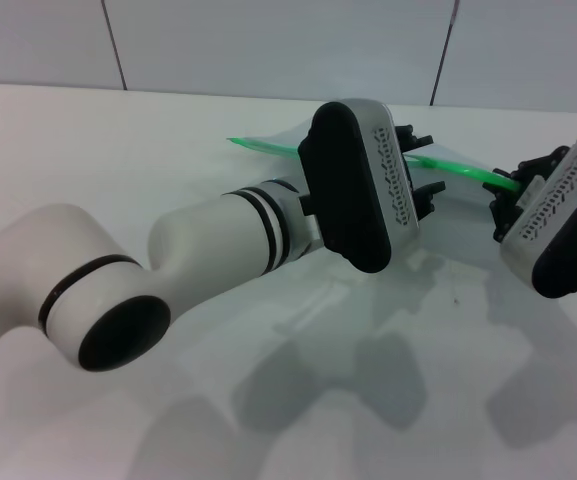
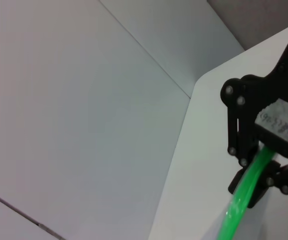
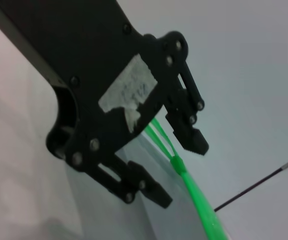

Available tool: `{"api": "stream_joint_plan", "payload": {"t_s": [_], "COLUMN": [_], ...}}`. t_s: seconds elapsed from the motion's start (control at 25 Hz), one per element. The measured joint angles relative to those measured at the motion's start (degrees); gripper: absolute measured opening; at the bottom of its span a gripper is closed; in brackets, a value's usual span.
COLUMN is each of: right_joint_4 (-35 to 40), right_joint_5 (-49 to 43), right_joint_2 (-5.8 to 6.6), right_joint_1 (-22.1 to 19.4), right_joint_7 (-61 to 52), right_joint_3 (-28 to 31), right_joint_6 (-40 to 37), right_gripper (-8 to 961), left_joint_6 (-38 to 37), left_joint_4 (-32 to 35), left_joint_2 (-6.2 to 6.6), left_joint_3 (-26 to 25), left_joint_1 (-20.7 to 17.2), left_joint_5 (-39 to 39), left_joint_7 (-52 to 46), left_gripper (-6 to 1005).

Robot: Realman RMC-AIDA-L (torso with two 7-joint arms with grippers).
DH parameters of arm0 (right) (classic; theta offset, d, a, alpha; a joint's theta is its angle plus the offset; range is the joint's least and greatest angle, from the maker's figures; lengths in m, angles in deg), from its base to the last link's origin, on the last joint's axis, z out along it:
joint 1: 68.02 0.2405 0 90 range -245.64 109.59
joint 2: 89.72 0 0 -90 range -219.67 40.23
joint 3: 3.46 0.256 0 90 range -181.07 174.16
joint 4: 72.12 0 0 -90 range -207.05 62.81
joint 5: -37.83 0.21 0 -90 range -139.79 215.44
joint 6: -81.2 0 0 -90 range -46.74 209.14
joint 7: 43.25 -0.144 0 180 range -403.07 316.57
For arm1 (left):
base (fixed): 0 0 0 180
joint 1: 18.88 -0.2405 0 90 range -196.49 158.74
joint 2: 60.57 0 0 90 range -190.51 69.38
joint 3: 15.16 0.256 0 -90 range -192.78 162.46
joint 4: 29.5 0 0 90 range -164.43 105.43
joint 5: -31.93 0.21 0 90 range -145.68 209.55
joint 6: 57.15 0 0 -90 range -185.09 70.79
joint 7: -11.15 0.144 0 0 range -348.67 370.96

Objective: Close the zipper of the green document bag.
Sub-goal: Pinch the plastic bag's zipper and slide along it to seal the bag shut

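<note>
The green document bag [image 1: 273,141] is held up above the far side of the white table, mostly hidden behind my left arm. Its zipper [image 1: 463,170] is a bright green strip running left to right. My left gripper [image 1: 421,162] is open and straddles the strip; in the right wrist view its fingers [image 3: 193,141] stand on either side of the small green slider [image 3: 178,164]. On one side of the slider the strip splits into two strands; on the other side it is joined. My right gripper [image 1: 505,195] is shut on the zipper's right end [image 2: 256,165].
The white table [image 1: 168,130] extends to a pale panelled wall [image 1: 268,45] with dark seams close behind the bag. My left arm's elbow [image 1: 118,300] fills the near left. Table corner [image 2: 203,82] shows in the left wrist view.
</note>
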Motion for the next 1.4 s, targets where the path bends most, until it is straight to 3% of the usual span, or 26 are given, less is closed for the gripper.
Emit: {"api": "stream_joint_plan", "payload": {"t_s": [1.12, 1.4], "right_joint_4": [0.07, -0.09], "right_joint_5": [0.0, 0.0], "right_joint_2": [-0.07, -0.09], "right_joint_1": [0.63, 0.63], "right_joint_7": [0.01, 0.0], "right_joint_3": [-1.04, -1.13], "right_joint_6": [0.5, 0.69], "right_gripper": [51, 51], "left_joint_6": [0.63, 0.39], "left_joint_4": [3.36, 3.98], "left_joint_2": [-0.12, -0.12], "left_joint_3": [1.44, 1.38], "left_joint_1": [3.04, 3.05], "left_joint_5": [0.06, -0.16], "left_joint_7": [5.18, 5.21], "left_gripper": [490, 421]}}
